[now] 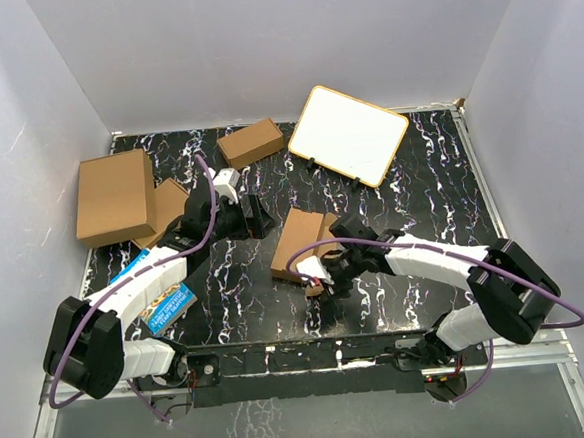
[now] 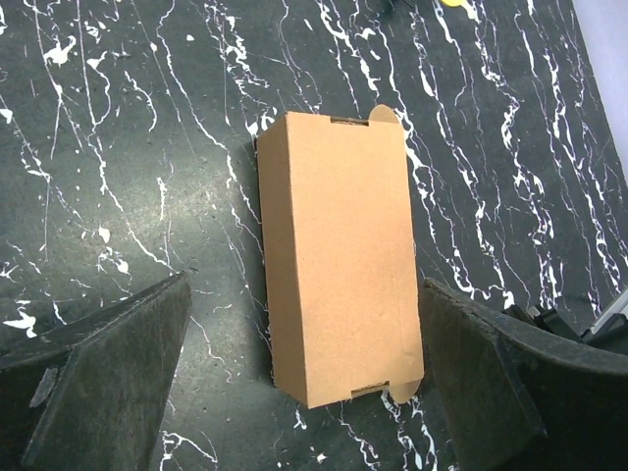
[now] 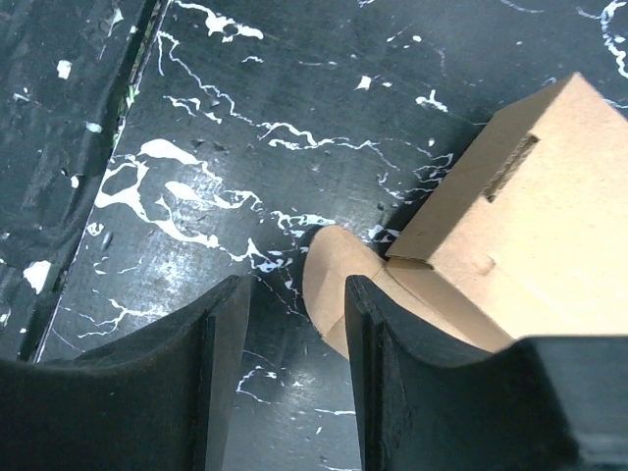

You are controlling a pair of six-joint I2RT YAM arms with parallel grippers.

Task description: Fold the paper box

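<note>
When looking from the top, find the box point(image 1: 297, 241) flat at mid-table, with 1 flap point(image 1: 329, 226) loose on its right. Find the right gripper point(image 1: 321, 277) at its near end and the left gripper point(image 1: 234, 218) just to its left, apart from it. Judge the cardboard light, stiff across panels, weak at creases, likely to skid on the smooth table point(image 1: 411, 201). Best pinched at a flap or tab edge, with the body braced by the other arm. Cannot tell from here what lies under either gripper.

From the left wrist, see both fingers point(image 2: 108, 383) spread wide, clasping nothing, either side of a shut box point(image 2: 339, 260) lying flat. Cannot tell whether same box or another.

From the right wrist, see fingers point(image 3: 221, 378) parted by a narrow gap, pinching nothing clearly. See 1 round tab point(image 3: 329, 275) just beyond them, beside a corner bearing 1 slot point(image 3: 510, 167). Cannot tell whether finger meets tab. Lose most of the box past the right edge.
</note>
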